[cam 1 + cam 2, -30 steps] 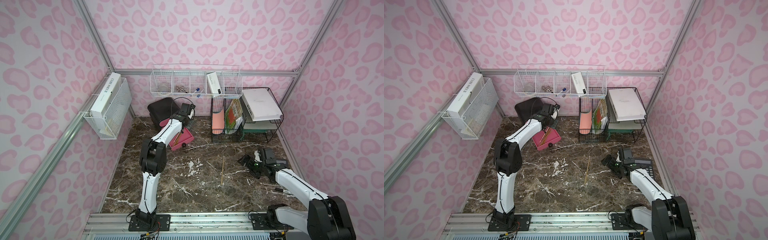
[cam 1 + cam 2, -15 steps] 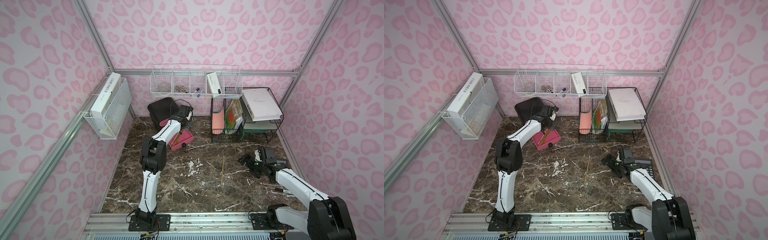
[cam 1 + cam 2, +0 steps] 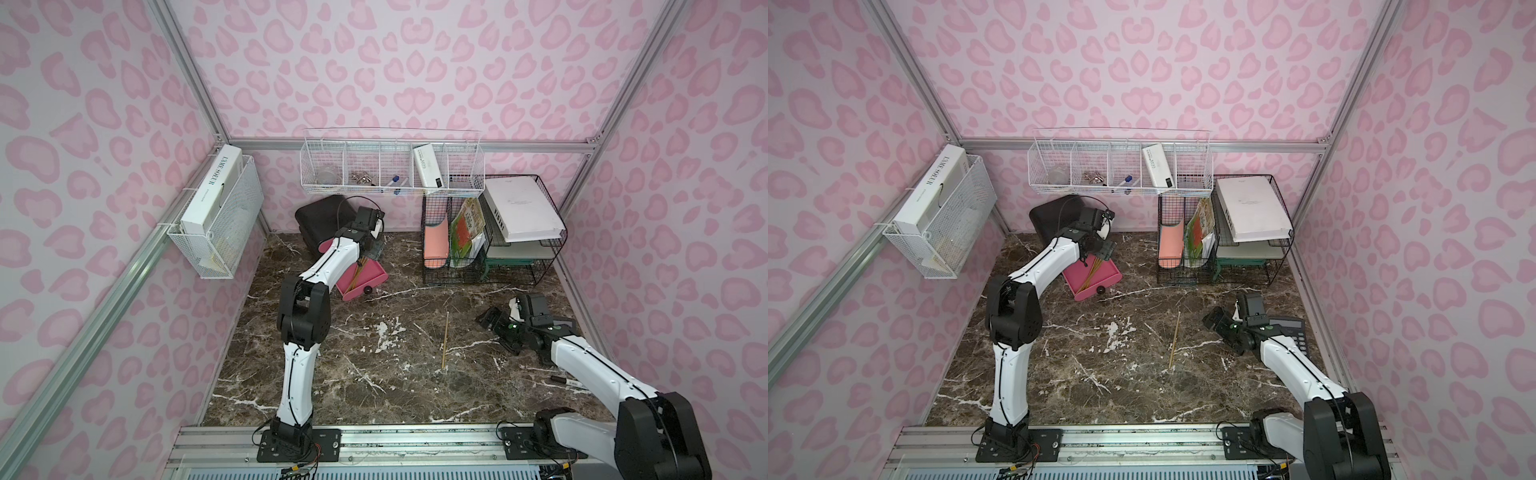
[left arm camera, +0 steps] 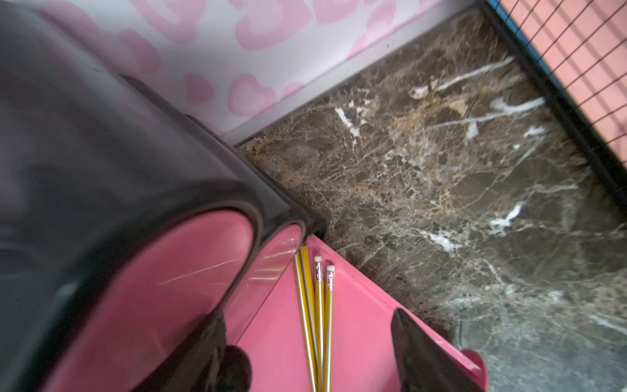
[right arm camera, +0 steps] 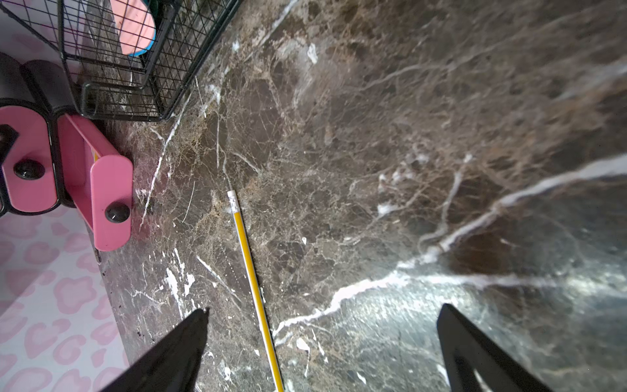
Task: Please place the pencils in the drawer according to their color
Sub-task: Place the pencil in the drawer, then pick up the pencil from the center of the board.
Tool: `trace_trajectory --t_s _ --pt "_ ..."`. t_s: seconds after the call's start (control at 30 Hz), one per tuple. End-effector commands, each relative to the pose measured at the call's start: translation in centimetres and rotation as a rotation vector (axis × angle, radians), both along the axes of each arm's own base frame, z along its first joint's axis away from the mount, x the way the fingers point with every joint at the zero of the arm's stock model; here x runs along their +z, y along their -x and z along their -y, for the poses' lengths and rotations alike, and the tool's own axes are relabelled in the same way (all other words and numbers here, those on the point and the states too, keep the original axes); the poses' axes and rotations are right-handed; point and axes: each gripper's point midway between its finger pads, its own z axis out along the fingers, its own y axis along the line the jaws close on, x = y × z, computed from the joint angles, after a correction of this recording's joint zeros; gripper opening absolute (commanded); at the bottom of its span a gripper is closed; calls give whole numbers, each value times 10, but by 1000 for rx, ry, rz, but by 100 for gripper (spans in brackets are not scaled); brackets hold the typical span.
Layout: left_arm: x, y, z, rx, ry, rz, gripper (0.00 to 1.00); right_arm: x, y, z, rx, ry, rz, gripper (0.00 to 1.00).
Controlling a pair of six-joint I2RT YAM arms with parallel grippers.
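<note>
The drawer cabinet (image 3: 320, 216) is black and stands at the back left, with its lowest pink drawer (image 3: 368, 279) pulled out. Several yellow pencils (image 4: 317, 305) lie side by side in that drawer (image 4: 366, 325). My left gripper (image 4: 308, 312) hovers open just above them, holding nothing; in both top views it (image 3: 375, 248) (image 3: 1105, 249) hangs over the drawer's back end. One more yellow pencil (image 3: 445, 340) (image 5: 249, 268) lies loose on the marble mid-table. My right gripper (image 5: 324, 309) stands wide open to its right (image 3: 498, 326), and the pencil runs near its left finger.
A black wire file rack (image 3: 490, 232) with books and folders stands at the back right. A white wire basket (image 3: 390, 166) hangs on the back wall and another (image 3: 220, 224) on the left wall. A dark desk phone (image 3: 1291, 332) and a marker (image 3: 561, 379) lie by my right arm.
My left gripper's jaws have opened above the pulled-out drawer. The right arm and the loose pencil have not moved.
</note>
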Motion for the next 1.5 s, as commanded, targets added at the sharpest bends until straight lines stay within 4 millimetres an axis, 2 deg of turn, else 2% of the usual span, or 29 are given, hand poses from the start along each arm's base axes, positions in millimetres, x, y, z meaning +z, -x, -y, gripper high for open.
trace_trajectory --t_s 0.0,0.1,0.17,0.3,0.47,0.6,0.7,0.8,0.93,1.07,1.27,1.47 --pt "29 3 9 -9 87 42 80 2 -1 0 3 5 3 97" --pt "48 14 21 -37 158 66 82 2 -1 0 5 5 4 97" --pt "53 26 28 -32 203 45 82 2 -1 0 7 6 6 97" --pt "45 63 56 -67 328 -56 83 1 -2 0 6 6 8 97" --pt "13 121 94 -18 441 -225 84 -3 -3 0 8 6 9 97" --pt "-19 167 123 13 441 -370 84 -7 -4 1 11 11 2 97" --pt "-42 195 147 30 412 -459 84 -9 -4 4 8 15 1 97" --pt "-57 213 170 36 400 -493 85 -11 -4 11 -3 19 1 97" --pt "-74 229 201 35 356 -530 84 -14 -1 20 -28 12 0 97" --pt "-85 235 221 35 305 -533 84 -15 2 26 -45 10 3 98" --pt "-107 236 231 64 245 -529 80 -18 7 31 -56 5 1 98" --pt "-119 230 236 78 184 -475 76 -19 8 34 -60 6 0 97"
